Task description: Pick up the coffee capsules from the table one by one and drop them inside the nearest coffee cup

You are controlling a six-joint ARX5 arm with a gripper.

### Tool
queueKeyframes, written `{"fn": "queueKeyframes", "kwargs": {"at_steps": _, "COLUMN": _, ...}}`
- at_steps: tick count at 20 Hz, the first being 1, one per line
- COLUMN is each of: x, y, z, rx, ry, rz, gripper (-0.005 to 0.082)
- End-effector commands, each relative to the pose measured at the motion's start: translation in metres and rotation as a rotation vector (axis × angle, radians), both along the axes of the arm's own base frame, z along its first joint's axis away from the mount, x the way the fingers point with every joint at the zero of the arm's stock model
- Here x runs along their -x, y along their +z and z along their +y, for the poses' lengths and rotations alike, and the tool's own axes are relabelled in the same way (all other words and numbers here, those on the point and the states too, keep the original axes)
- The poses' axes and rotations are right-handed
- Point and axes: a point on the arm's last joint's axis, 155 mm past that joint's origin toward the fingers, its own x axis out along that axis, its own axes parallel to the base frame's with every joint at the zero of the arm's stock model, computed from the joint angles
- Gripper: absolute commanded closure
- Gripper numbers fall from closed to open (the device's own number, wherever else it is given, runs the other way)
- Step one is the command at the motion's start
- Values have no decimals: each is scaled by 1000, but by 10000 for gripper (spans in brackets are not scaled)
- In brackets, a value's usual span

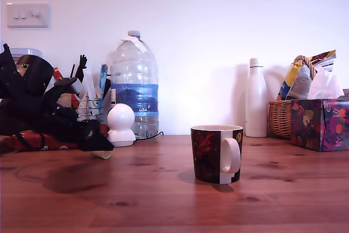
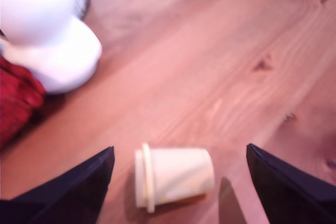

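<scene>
The gripper (image 2: 178, 182) hangs with jaws wide apart, straddling a cream capsule (image 2: 173, 176) lying on its side on the table (image 2: 220, 66), touching neither finger. From the capsule, the mug (image 1: 216, 154) stands at three o'clock in the exterior view, well apart.

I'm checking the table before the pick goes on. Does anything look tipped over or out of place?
Yes: the cream-beige capsule lies on its side on the wooden table, rim up against nothing, between the open claw fingers. The mug stands upright. Only this one capsule is visible; nothing looks spilled.
</scene>
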Motion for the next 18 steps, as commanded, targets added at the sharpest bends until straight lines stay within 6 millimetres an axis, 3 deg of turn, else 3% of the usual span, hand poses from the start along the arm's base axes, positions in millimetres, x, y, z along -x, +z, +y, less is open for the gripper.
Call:
{"fn": "queueKeyframes", "kwargs": {"at_steps": 1, "x": 9, "y": -36, "z": 1, "rx": -11, "ry": 4, "rz": 68, "gripper": 42}}
{"fn": "queueKeyframes", "kwargs": {"at_steps": 5, "x": 7, "y": -46, "z": 6, "rx": -33, "ry": 33, "rz": 81, "gripper": 42}}
{"fn": "queueKeyframes", "kwargs": {"at_steps": 11, "x": 5, "y": -44, "z": 7, "rx": -29, "ry": 39, "rz": 73, "gripper": 51}}
{"fn": "queueKeyframes", "kwargs": {"at_steps": 13, "x": 3, "y": -41, "z": 6, "rx": -17, "ry": 47, "rz": 65, "gripper": 147}}
{"fn": "queueKeyframes", "kwargs": {"at_steps": 17, "x": -2, "y": -36, "z": 7, "rx": 1, "ry": 65, "rz": 52, "gripper": 484}}
{"fn": "queueKeyframes", "kwargs": {"at_steps": 18, "x": -2, "y": -36, "z": 7, "rx": 0, "ry": 64, "rz": 54, "gripper": 529}}
